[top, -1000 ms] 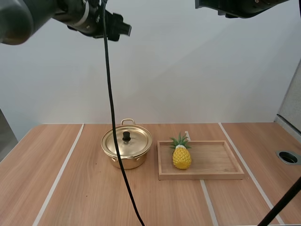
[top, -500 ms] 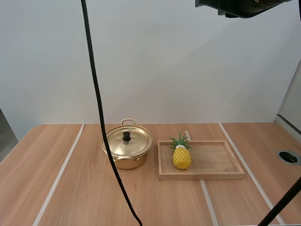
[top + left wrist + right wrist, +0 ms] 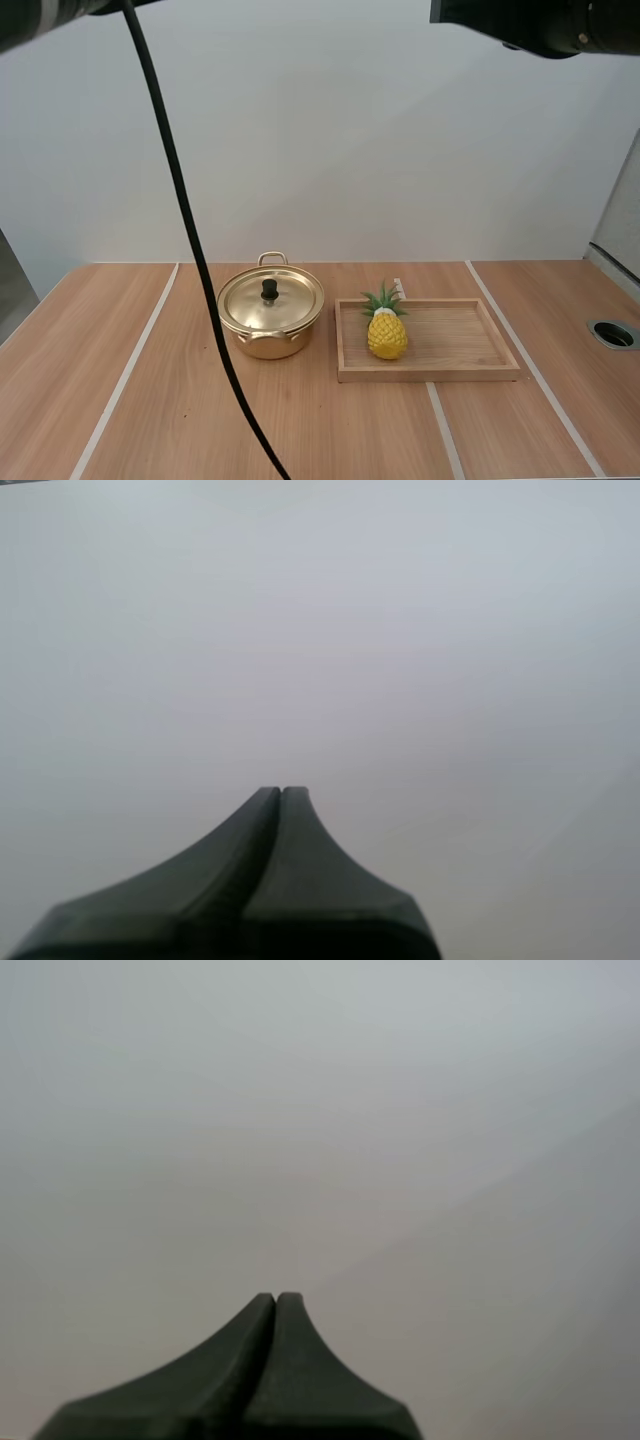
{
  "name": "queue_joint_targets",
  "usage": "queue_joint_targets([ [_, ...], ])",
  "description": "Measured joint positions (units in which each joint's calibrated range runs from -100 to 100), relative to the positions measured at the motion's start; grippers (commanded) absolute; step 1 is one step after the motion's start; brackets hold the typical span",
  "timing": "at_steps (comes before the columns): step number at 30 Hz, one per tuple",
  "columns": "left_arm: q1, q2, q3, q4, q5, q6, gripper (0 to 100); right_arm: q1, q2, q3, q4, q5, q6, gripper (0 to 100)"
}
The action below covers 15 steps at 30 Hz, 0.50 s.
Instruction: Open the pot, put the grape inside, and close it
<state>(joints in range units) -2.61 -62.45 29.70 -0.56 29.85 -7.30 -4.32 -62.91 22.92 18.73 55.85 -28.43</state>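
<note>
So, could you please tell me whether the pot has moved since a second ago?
No. The pot sits just left of the wooden tray, exactly as before.

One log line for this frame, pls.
left pincer: shut, empty | right pincer: shut, empty | pot: lid on, beside tray | pineapple: in tray, end near pot | task: done

The pot [image 3: 262,343] is gold-coloured metal, polished and glossy. Its lid [image 3: 290,300] has the same bright sheen, and the knob [image 3: 269,290] is matt black. The tray [image 3: 430,375] is pale wood, smooth, with fine grain. The pineapple [image 3: 386,337] has a knobbly yellow skin, slightly shiny, like plastic. The table [image 3: 200,430] is smooth, matt wood-grain. The left gripper [image 3: 282,791] and right gripper [image 3: 276,1297] are smooth matt black.
</note>
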Motion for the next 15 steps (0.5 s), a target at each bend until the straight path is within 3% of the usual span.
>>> queue_joint_targets([
  [8,0.0,-12.8,15.32,0.56,-10.96,-0.4,0,0.0,-8.17,9.21,0.99,-0.58,0.0,0],
  [15,0.0,-21.04,20.66,0.56,-12.81,-0.4,0,1.03,-15.34,13.38,1.86,0.93,-0.4,0],
])
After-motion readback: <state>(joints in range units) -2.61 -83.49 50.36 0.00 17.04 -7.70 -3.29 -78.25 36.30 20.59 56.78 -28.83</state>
